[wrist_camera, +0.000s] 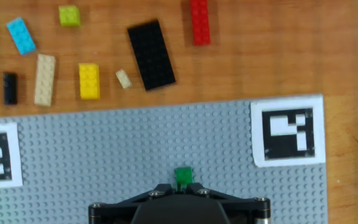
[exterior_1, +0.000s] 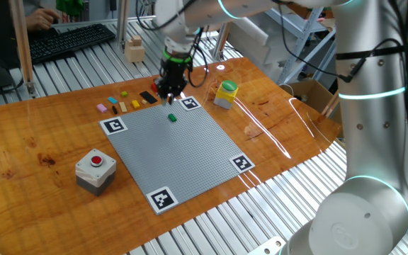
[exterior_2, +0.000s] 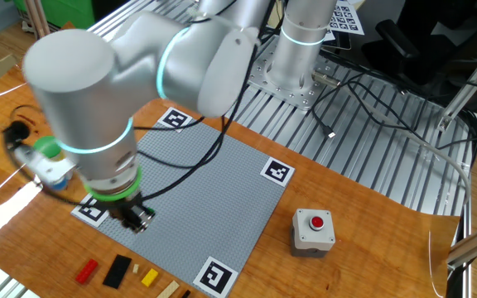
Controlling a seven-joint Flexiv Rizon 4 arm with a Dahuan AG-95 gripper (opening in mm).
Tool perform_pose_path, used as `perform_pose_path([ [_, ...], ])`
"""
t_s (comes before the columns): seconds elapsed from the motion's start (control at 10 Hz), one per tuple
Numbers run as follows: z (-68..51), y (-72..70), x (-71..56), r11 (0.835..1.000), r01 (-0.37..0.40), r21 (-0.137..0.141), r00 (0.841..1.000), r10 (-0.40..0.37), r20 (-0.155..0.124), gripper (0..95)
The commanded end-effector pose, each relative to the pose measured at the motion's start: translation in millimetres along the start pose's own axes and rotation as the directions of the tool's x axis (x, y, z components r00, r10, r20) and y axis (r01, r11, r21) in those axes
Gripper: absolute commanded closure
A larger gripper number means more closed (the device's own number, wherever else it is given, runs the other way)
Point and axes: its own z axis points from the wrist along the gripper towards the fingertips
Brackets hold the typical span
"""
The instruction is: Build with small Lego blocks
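Observation:
A small green brick (exterior_1: pixel 172 117) sits alone on the grey baseplate (exterior_1: pixel 183 152), near its far edge. My gripper (exterior_1: pixel 168 96) hangs just above and behind it. In the hand view the green brick (wrist_camera: pixel 183 176) shows right past my gripper (wrist_camera: pixel 183 185), whose fingertips stand a narrow gap apart, open and holding nothing. Beyond the plate edge lie loose Lego blocks on the wood: a black plate (wrist_camera: pixel 151 55), a red brick (wrist_camera: pixel 199 22), yellow (wrist_camera: pixel 89 81), tan (wrist_camera: pixel 45 79), cyan (wrist_camera: pixel 20 35), lime (wrist_camera: pixel 69 15) and a small black one (wrist_camera: pixel 10 88). In the other fixed view my arm hides the green brick.
A grey box with a red button (exterior_1: pixel 95 170) stands left of the plate. A yellow object with a green top (exterior_1: pixel 226 93) stands right of the far corner. A pale wooden block (exterior_1: pixel 134 49) and a keyboard (exterior_1: pixel 62 39) lie farther back. Black-and-white markers (wrist_camera: pixel 288 138) sit at the plate's corners.

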Motion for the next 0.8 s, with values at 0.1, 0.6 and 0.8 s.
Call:
perform_pose_path([
  [0.1,-4.4,-0.1,-17.0,1.000,0.007,-0.003,1.000,-0.007,0.002,76.0],
  [0.6,-3.0,-2.5,-64.9,1.000,0.019,-0.001,1.000,-0.019,0.014,76.0],
  [0.8,-1.4,-4.1,-75.2,1.000,0.028,0.001,0.999,-0.028,0.017,76.0],
])
